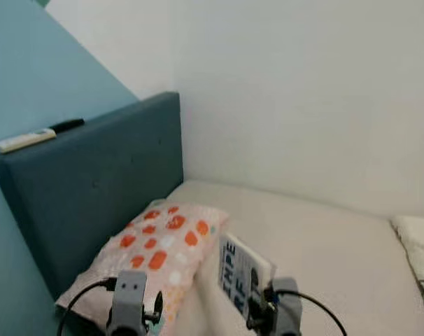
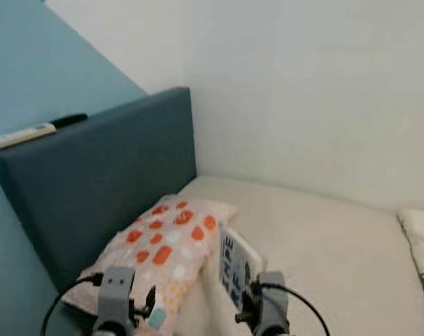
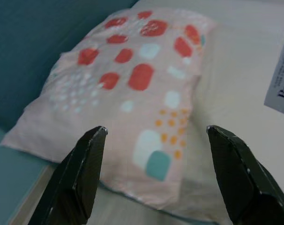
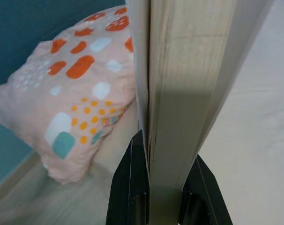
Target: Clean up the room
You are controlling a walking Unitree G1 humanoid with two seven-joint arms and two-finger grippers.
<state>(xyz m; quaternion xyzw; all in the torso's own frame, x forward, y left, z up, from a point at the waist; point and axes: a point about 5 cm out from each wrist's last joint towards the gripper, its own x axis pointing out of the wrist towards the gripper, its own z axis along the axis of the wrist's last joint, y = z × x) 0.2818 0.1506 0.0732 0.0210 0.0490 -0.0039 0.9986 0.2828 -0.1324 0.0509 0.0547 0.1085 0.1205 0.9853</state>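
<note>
gripped upright between the clenched fingers of the right gripper (image 4: 163, 176), low centre of frame, a book (image 1: 241, 273) is held over the cream bed (image 1: 324, 245). left gripper (image 3: 156, 159) is held released, fingers spread, above a pink pillow (image 1: 159, 252) with orange patches at lower left. at upper left, a remote (image 1: 24, 140) is seen on the blue headboard (image 1: 107, 189).

A home bedroom: a bed (image 1: 317, 245) with padded headboard (image 1: 100, 189) and patterned pillow (image 1: 156, 252).
</note>
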